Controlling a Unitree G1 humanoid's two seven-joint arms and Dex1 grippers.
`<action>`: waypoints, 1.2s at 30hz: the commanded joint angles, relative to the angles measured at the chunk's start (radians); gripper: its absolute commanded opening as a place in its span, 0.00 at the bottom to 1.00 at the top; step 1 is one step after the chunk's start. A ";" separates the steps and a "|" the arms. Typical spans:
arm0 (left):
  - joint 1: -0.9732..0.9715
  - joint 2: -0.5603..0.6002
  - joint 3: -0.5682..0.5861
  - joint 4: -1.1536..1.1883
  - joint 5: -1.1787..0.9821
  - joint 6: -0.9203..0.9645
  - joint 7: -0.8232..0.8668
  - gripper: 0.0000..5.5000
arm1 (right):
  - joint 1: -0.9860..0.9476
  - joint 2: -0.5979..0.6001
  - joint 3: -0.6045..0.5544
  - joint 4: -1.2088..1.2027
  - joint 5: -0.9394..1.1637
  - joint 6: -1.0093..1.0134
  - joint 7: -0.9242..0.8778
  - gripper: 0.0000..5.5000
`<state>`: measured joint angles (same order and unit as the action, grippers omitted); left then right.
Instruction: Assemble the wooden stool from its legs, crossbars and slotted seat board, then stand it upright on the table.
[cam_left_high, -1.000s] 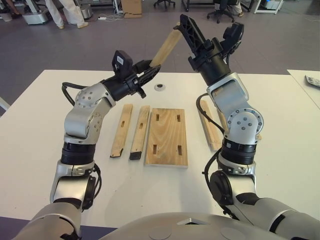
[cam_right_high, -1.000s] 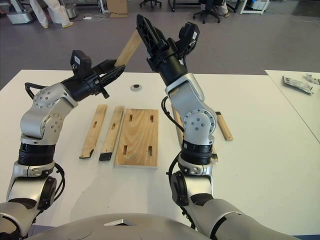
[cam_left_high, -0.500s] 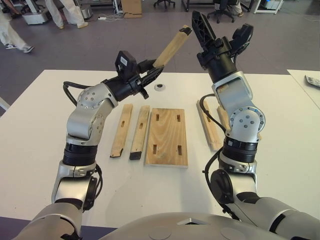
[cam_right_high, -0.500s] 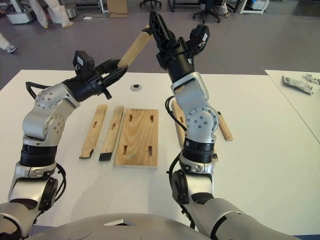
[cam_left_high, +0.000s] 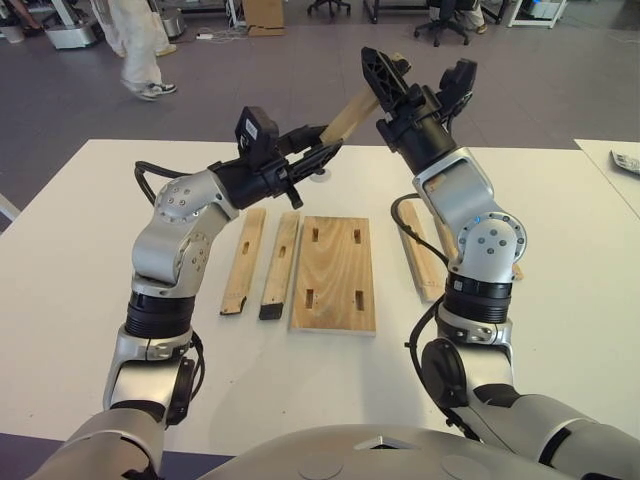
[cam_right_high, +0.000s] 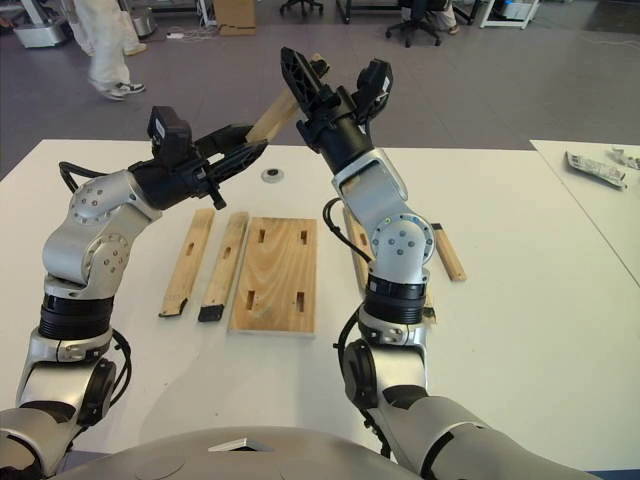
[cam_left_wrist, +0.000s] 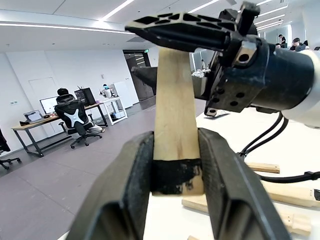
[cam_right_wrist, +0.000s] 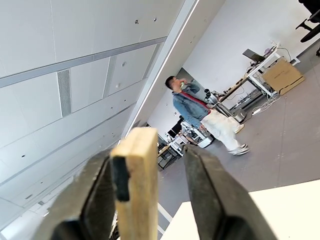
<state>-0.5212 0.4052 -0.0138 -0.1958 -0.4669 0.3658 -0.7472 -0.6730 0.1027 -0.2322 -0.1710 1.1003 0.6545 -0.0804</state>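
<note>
My left gripper (cam_left_high: 310, 157) is shut on the black-tipped end of a wooden crossbar (cam_left_high: 352, 112) and holds it slanting up over the table's far edge. In the left wrist view that crossbar (cam_left_wrist: 172, 115) rises from between the fingers (cam_left_wrist: 127, 170). My right gripper (cam_left_high: 415, 85) is open, raised, with the crossbar's upper end (cam_right_wrist: 135, 170) between its fingers, against one finger and apart from the other. The slotted seat board (cam_left_high: 335, 272) lies flat at mid table. Two legs (cam_left_high: 243, 258) (cam_left_high: 280, 262) lie to its left.
More wooden pieces (cam_left_high: 418, 262) lie right of the seat board, partly behind my right arm, with a short crossbar (cam_right_high: 448, 255) beyond. A small round disc (cam_right_high: 272, 176) sits near the table's far edge. The white table (cam_left_high: 70, 260) has free room at left and front.
My right gripper swung right, then back left, and now straddles the crossbar's upper end. My left gripper pushed the crossbar rightward toward it.
</note>
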 joint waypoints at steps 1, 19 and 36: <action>-0.013 0.053 0.008 0.052 0.055 -0.055 -0.030 0.24 | 0.014 -0.012 0.003 -0.030 0.042 0.037 -0.017 0.28; 0.178 0.035 0.143 0.094 0.079 -0.166 0.062 0.45 | 0.190 -0.232 0.047 -0.092 -0.364 -0.085 -0.073 0.08; 0.349 -0.074 0.116 -0.083 0.135 -0.157 0.298 0.45 | 0.434 -0.252 0.147 0.046 -0.768 -0.250 0.035 0.08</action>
<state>-0.1658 0.3315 0.1099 -0.2758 -0.3427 0.2118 -0.4526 -0.2003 -0.1482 -0.0781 -0.1802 0.3509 0.4308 -0.0621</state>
